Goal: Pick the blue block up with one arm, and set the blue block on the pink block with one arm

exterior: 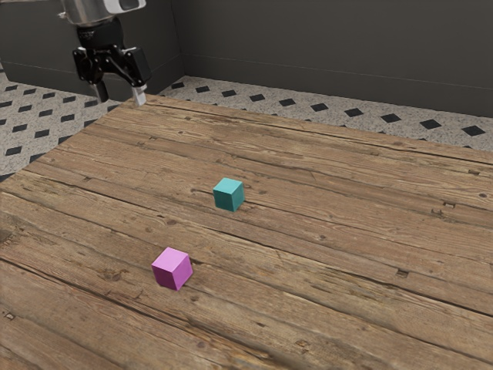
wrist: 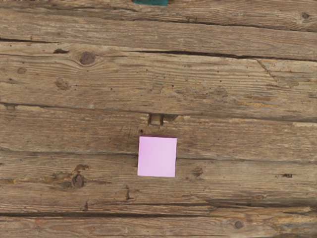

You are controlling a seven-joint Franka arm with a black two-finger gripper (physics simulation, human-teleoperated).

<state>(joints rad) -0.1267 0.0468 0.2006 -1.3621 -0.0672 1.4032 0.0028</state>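
Observation:
A teal-blue block rests on the wooden table near its middle. A pink block lies closer to the front, a short way to the exterior view's left of the blue one. My black gripper hangs high above the table's far left corner, open, with nothing between its fingers. In the wrist view the pink block is seen straight from above as a flat square, and a sliver of the blue block shows at the frame's edge.
The plank table spreads wide around both blocks. Beyond its far edge lies a speckled tile floor and a dark wall.

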